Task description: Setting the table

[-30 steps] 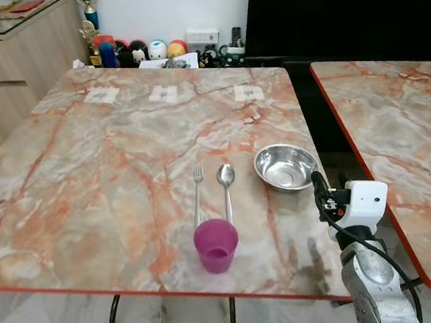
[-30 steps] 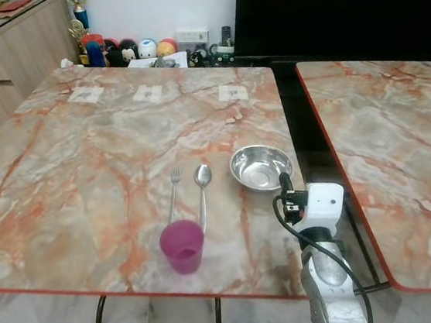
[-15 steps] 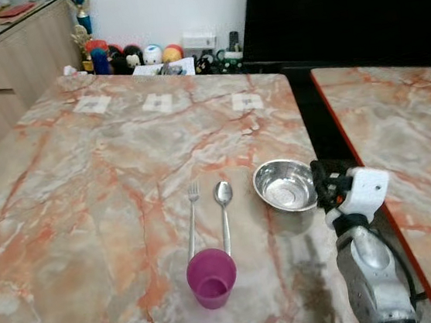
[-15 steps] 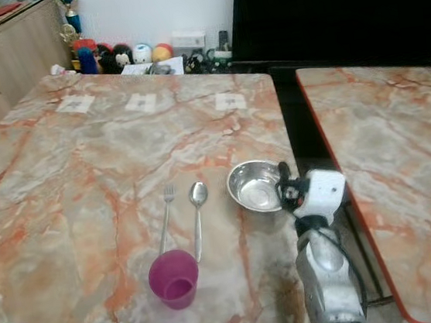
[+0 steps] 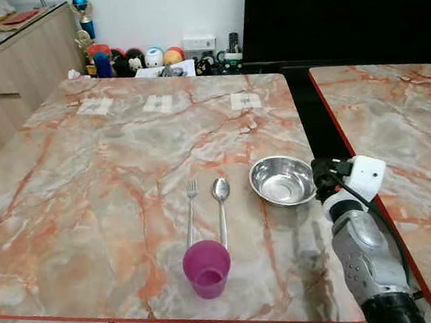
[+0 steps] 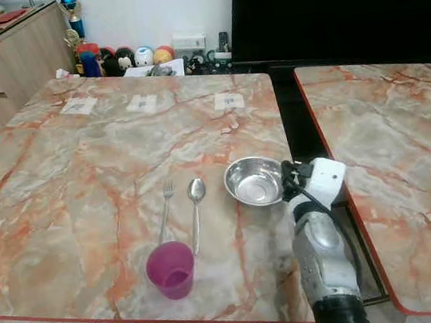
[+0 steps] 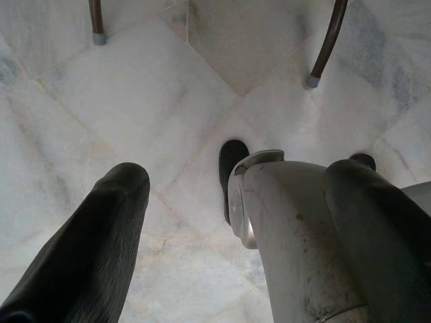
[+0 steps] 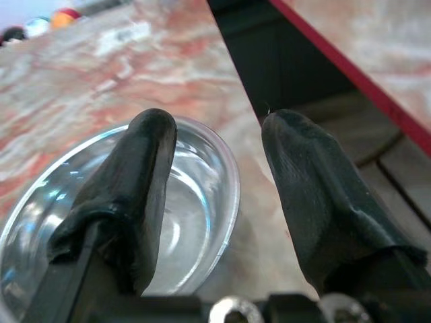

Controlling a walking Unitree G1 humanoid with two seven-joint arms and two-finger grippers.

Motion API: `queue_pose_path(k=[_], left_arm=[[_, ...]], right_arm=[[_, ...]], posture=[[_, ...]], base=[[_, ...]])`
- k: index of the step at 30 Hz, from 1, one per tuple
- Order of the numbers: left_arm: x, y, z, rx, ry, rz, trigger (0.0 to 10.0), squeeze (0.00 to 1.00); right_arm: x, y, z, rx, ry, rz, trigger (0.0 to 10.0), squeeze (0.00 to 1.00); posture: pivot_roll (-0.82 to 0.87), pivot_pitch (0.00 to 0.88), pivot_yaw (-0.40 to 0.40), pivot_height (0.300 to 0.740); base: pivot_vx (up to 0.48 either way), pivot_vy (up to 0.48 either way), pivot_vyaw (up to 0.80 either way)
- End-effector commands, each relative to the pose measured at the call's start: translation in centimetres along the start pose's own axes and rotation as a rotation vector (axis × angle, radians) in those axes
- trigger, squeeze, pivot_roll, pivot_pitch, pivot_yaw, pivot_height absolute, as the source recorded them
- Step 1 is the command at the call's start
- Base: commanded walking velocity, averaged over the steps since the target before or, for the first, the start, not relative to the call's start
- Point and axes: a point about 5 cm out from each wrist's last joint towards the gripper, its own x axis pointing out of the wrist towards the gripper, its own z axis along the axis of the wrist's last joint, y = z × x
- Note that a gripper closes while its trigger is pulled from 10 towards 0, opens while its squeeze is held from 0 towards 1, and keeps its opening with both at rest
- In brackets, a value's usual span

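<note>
Jaws on the right gripper [image 8: 215, 195] are spread apart, one finger [image 8: 145, 182] over the inside of the steel bowl [image 5: 282, 179], the other outside its rim on the side toward the gap between tables. Nothing is clamped yet. Left gripper [image 7: 222, 222] hangs idle in front of the table, fingers apart, pointing at the floor tiles [image 7: 168, 101] with the robot's own leg in front of it.

Bowl sits near the right edge of the marble table [image 5: 86, 192]. Spoon [image 5: 221, 207] and fork [image 5: 191, 215] lie side by side just left of it, handles running toward the purple cup [image 5: 207, 268] at the near edge.

My read: the step in hand is grabbing the bowl by its rim, probably to reposition it in the place setting. Next move calls for closing the fingers across the rim wall, then lifting straight up. The rim is thin, shiny metal, so slip is the likely failure; the bowl is also close to the table edge, so a push instead of a pinch could slide it off.

Writing: three small white printed tags [image 5: 246, 100] lie at the far side of the table, too small to read. No brand visible on bowl, cup or cutlery.
</note>
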Motion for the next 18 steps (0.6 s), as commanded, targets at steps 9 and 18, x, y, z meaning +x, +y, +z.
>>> queue_pose_path(k=[9,18], left_arm=[[-0.3,-0.5,-1.2,0.029,0.045,-0.015,10.0,0.00],[-0.2,-1.4,-1.2,0.038,0.044,-0.024,10.0,0.00]], right_arm=[[0.4,-0.7,-1.0,0.074,0.120,-0.049,10.0,0.00],[1.0,0.2,-1.6,0.113,0.161,-0.021,10.0,0.00]], posture=[[0.00,0.089,-0.048,0.740],[0.01,0.091,-0.046,0.740]], base=[[0.000,0.000,0.00],[0.000,0.000,0.00]])
